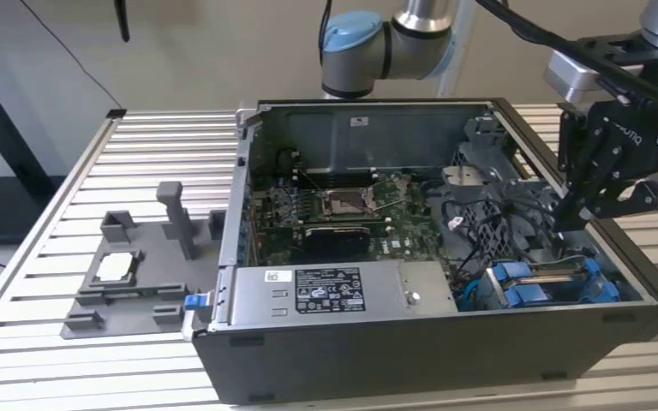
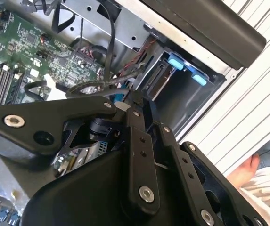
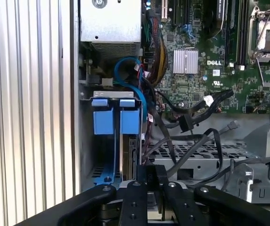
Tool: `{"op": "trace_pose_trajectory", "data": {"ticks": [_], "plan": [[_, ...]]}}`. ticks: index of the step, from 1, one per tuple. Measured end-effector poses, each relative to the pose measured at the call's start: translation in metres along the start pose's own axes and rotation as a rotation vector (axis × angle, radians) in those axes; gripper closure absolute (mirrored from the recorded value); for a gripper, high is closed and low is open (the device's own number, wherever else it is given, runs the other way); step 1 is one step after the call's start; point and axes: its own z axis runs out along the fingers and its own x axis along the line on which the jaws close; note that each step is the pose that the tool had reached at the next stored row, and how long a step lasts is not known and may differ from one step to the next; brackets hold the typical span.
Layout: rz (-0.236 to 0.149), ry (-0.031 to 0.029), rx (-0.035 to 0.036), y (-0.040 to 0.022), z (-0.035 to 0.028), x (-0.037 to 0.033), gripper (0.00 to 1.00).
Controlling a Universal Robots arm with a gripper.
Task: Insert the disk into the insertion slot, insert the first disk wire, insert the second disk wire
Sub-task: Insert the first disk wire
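Already disk (image 1: 548, 284) sits in insertion slot (image 3: 85, 155), blue carrier showing, beside power supply (image 1: 329, 291). Gripper (image 1: 569, 221) hangs just above disk, over loose black cables (image 3: 191, 122). Grip state: closed; whether on anything, cannot tell.

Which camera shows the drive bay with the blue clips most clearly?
The first wrist view: the insertion slot faces the camera, both blue clips plain. The exterior view shows it tucked in the case's corner; the second wrist view catches it obliquely.
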Motion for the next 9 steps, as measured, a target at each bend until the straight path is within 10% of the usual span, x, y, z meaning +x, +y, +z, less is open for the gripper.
{"op": "trace_pose_trajectory", "data": {"ticks": [9], "plan": [[0.044, 0.0005, -0.003, -0.0029, 0.0039, 0.0031, 0.81]]}}
